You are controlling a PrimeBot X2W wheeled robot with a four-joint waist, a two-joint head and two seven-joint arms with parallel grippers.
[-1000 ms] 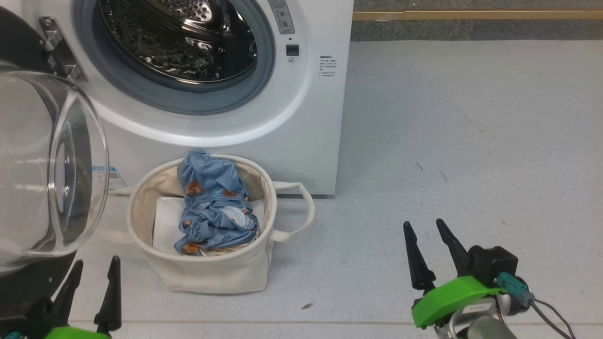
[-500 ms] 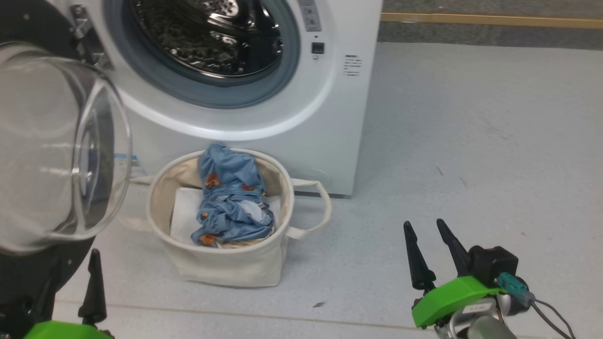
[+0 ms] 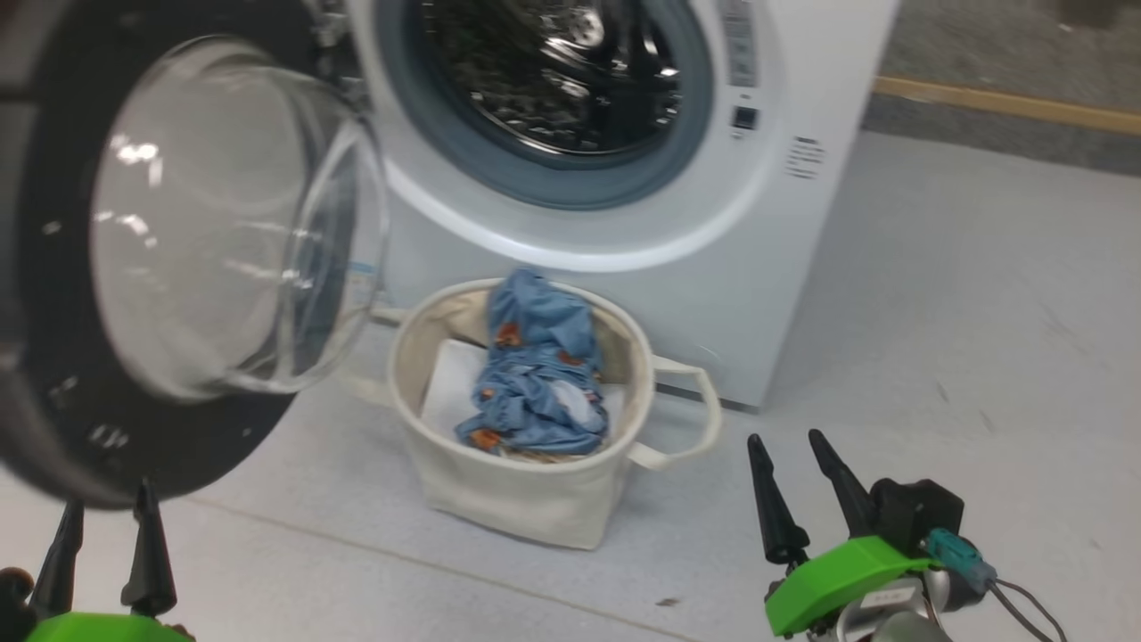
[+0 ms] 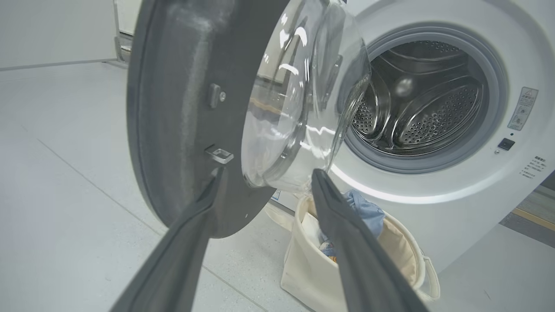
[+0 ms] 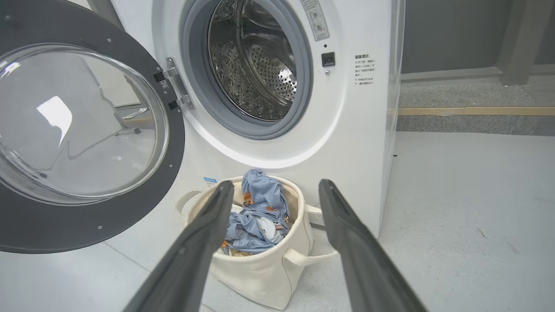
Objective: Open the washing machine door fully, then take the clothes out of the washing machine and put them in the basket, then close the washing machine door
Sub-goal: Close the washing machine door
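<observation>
The washing machine (image 3: 802, 267) stands with its steel drum mouth (image 3: 553, 80) uncovered; I see no garment inside the drum (image 5: 256, 65). The washing machine door (image 3: 53, 401) hangs swung out to the left, glass bowl (image 3: 223, 223) facing me. On the floor before the washer sits the basket (image 3: 526, 499), holding the light blue clothes (image 3: 535, 374) with orange-brown prints. My left gripper (image 3: 107, 497) is open just below the door's black rim (image 4: 173, 108). My right gripper (image 3: 785, 437) is open, right of the basket (image 5: 260, 277), holding nothing.
Pale grey floor (image 3: 980, 312) stretches to the right of the washer. A yellow strip (image 3: 1007, 102) runs along a darker band at the back. A white sheet (image 3: 446, 383) lines the basket's bottom. The open door overhangs the floor at the left.
The head camera has swung left, so washer, basket and door sit further right in the picture and more of the door shows. Both grippers stay open and low.
</observation>
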